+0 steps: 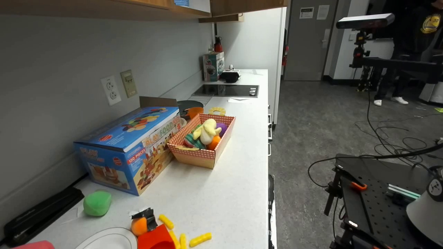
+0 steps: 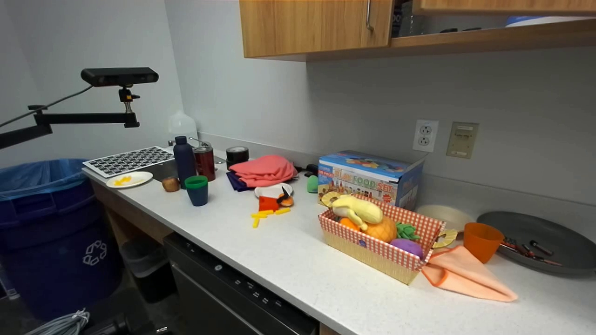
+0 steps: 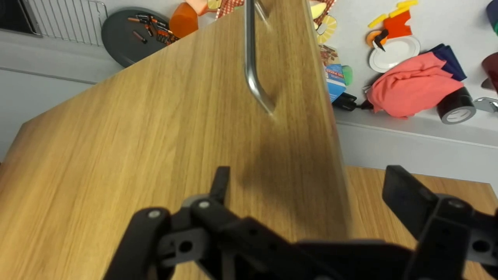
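Note:
My gripper (image 3: 307, 175) is open and empty in the wrist view, its two black fingers wide apart. A wooden cabinet door (image 3: 155, 136) with a metal handle (image 3: 251, 50) lies close before it. The door's side edge runs between the fingers; the left finger is over the door's face, the right finger is past the edge. I cannot tell whether either finger touches the door. The gripper's shadow falls on the door. A swung-out cabinet door (image 1: 247, 7) shows at the top of an exterior view. The gripper is out of view in both exterior views.
Another wooden cabinet surface (image 3: 420, 206) is behind the right finger. Below is a white counter (image 2: 279, 246) with a checkered basket (image 2: 368, 260) of toy food, a blue play-food box (image 2: 372, 181), a dark pan (image 2: 545, 232), an orange cup (image 2: 482, 242) and a pink cloth (image 2: 265, 170).

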{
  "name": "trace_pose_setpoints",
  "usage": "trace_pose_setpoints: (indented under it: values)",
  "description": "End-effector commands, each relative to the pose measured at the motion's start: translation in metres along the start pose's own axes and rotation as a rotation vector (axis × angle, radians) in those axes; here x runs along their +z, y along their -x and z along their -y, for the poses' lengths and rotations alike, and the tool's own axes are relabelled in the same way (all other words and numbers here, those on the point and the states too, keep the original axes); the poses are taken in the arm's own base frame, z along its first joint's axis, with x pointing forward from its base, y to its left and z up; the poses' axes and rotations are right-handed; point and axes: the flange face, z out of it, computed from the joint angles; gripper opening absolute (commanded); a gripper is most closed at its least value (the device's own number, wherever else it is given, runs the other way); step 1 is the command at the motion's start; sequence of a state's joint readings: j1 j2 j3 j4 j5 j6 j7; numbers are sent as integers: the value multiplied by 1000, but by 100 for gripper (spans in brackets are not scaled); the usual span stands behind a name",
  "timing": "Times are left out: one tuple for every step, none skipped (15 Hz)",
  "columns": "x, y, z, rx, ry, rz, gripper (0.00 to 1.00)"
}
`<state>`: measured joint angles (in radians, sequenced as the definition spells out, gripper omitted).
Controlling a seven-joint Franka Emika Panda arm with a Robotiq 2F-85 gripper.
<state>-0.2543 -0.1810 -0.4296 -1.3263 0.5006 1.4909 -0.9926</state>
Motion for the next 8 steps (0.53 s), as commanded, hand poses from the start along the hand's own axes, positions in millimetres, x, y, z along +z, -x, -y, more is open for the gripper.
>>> trace_pose_setpoints:
  values:
    - [12,-13,0,-40,8,-37,100]
    - [16,-18,1,-52,7,-53,100]
    - [19,-22,2,-60,6,-64,100]
    - [22,-26,3,-66,4,-78,100]
    - [25,-30,5,-74,5,-92,100]
    - [28,-35,7,-80,2,-108,100]
    - [32,-39,8,-84,-4,-123,100]
    - [37,-43,10,-89,-13,-137,100]
